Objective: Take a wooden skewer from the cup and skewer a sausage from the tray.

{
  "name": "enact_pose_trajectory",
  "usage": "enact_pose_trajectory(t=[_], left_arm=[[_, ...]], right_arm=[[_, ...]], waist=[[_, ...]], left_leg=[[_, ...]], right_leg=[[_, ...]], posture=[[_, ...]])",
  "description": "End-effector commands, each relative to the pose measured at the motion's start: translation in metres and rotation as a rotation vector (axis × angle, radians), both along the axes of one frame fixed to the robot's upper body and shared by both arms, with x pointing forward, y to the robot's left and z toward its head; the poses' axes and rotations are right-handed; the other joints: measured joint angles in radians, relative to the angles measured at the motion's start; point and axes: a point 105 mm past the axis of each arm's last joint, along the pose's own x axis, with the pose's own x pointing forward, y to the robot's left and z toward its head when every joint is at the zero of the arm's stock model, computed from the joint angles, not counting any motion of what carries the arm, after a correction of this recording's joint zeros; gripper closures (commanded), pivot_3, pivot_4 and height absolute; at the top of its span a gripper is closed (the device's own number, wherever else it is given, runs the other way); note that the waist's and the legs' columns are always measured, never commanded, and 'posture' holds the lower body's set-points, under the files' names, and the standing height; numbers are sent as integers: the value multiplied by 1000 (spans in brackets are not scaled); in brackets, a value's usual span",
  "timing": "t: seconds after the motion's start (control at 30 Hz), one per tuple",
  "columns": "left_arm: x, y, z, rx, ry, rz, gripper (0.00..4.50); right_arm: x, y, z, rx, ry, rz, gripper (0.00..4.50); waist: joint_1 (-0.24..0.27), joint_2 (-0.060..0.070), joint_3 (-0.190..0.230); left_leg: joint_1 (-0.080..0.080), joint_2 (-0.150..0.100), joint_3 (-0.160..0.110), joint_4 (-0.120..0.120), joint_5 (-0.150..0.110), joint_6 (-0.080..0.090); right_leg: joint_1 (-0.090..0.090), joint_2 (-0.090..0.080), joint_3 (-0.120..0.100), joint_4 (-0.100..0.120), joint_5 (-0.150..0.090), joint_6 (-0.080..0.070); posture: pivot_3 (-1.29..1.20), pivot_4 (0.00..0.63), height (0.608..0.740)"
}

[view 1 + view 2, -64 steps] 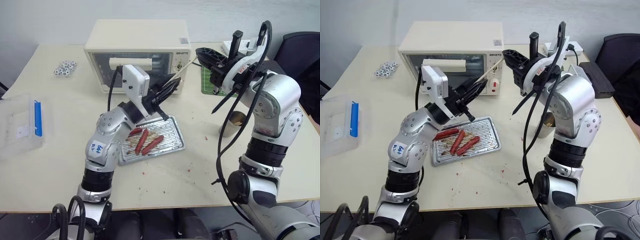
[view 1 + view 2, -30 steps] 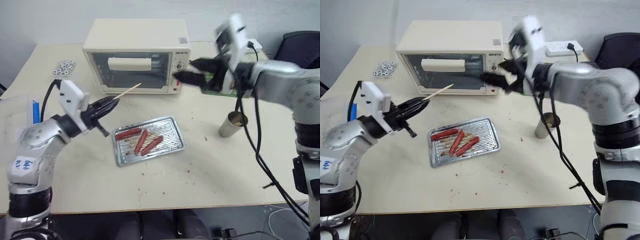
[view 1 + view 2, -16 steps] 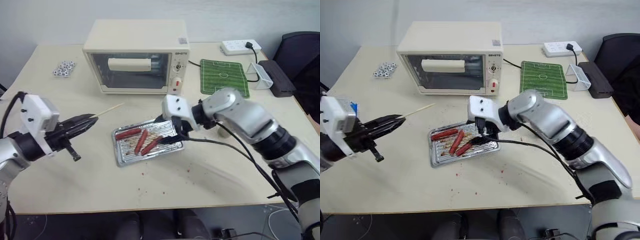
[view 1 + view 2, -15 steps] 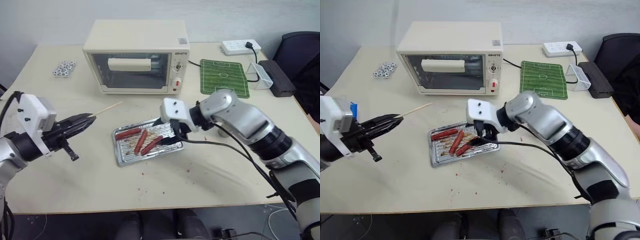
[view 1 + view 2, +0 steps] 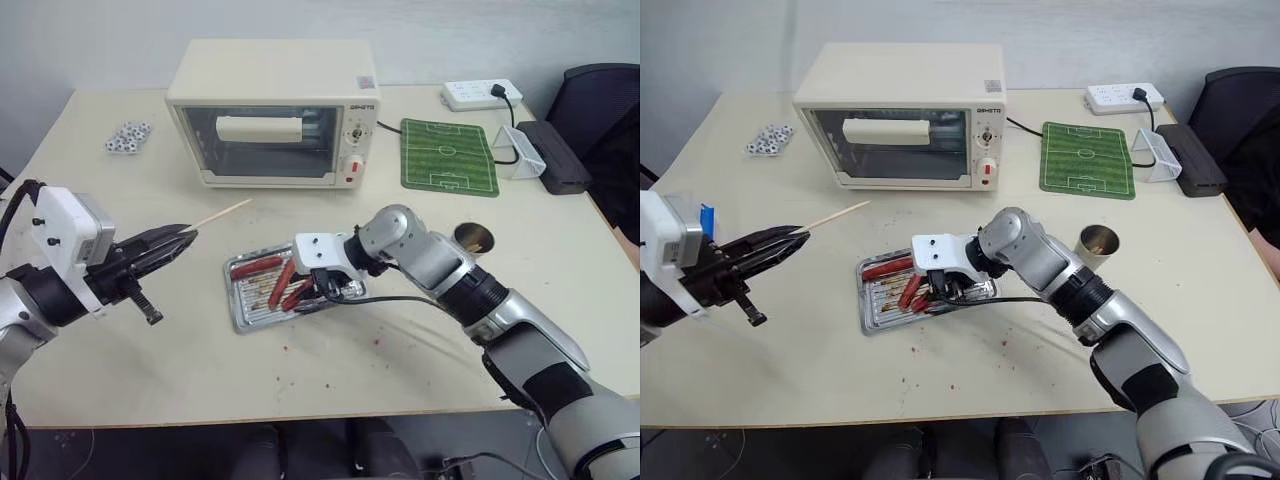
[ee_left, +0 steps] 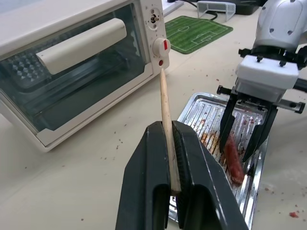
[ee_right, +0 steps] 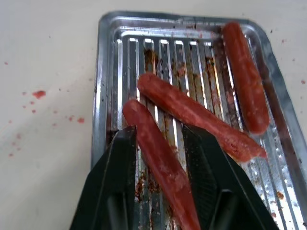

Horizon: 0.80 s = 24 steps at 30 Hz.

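— Right gripper first: what do we record?

— We record it lowered into the tray, its two black fingers straddling the sausage that lies nearest the tray's front rim. The fingers stand either side of the sausage with a narrow gap at each flank; we cannot tell whether they have gripped it. We note the jaws as partly spread, neither wide nor pressed together.

— And the left gripper?

— Held above the bench near its left edge, well apart from the tray, pointing roughly level toward the toaster oven. Its fingers are pressed together on the wooden skewer, which juts out past the fingertips toward the oven's lower front.

— Contents of the tray?

— We count three sausages on the ribbed, grease-stained bottom. The one between the right fingers lies at a slant; a second lies just beside it, and a third lies along the rim toward the oven. The tray sits near the middle of the bench, just in front of the oven.

— The cup?

— Upright on the bench, right of the tray and near the front edge of the green football-pitch mat. We also note red specks on the bench in front of the tray.
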Motion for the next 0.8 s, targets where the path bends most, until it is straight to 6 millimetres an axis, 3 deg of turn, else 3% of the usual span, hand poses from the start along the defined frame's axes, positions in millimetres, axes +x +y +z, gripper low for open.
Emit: enact_pose_trajectory(t=[0.03,0.47,0.67,0.8], left_arm=[[-4,-3,8,15,-37,-7,4500],[0,-1,14,21,-65,3,4500],[2,0,15,16,-69,5,4500],[4,1,14,12,-70,2,4500]], right_arm=[[5,3,4,23,-27,3,2912],[12,0,-11,-13,-22,8,2912],[12,3,-9,9,-6,2,4269],[9,3,-6,20,14,1,4269]], waist=[[-1,0,0],[-2,0,0],[-3,0,0],[-2,0,0]], left_leg=[[0,0,0,0,0,0],[1,0,1,0,0,-1],[2,0,1,1,0,-1],[2,0,1,1,0,-1]], right_leg=[[0,0,0,0,0,0],[1,0,-1,2,0,0],[1,0,-1,2,0,0],[1,0,-1,3,0,0]], posture=[[0,150,740],[0,150,740],[0,150,740],[0,150,740]])
